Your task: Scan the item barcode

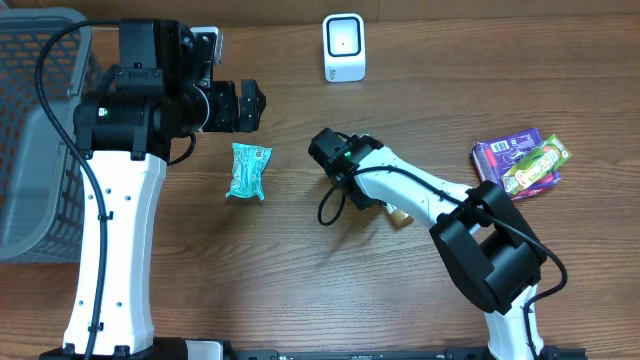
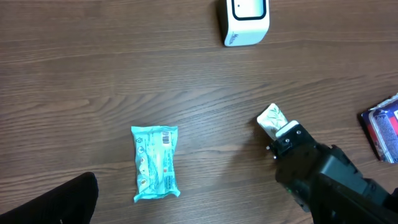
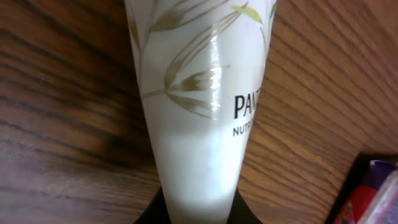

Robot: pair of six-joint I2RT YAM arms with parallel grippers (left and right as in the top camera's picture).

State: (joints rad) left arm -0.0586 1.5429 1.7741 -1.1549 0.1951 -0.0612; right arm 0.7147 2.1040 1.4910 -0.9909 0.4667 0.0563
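The right gripper (image 1: 330, 153), at the centre of the overhead frame, pinches a white Pantene tube (image 3: 198, 118) by its narrow end. The white scanner (image 1: 344, 47) stands at top centre, apart from the tube. The left gripper (image 1: 247, 106), left of centre, is spread wide and empty; a teal packet (image 1: 247, 171) lies just below it in the frame.

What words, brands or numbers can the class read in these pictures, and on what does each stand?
"PANT": on the white tube, cut off at its edge.
"NUTR": smaller, just below it on the same tube, also cut off.
Print and barcode on the teal packet: too small to read.
Print on the purple packet and the green packet: too small to read.
On the white scanner: no readable text.
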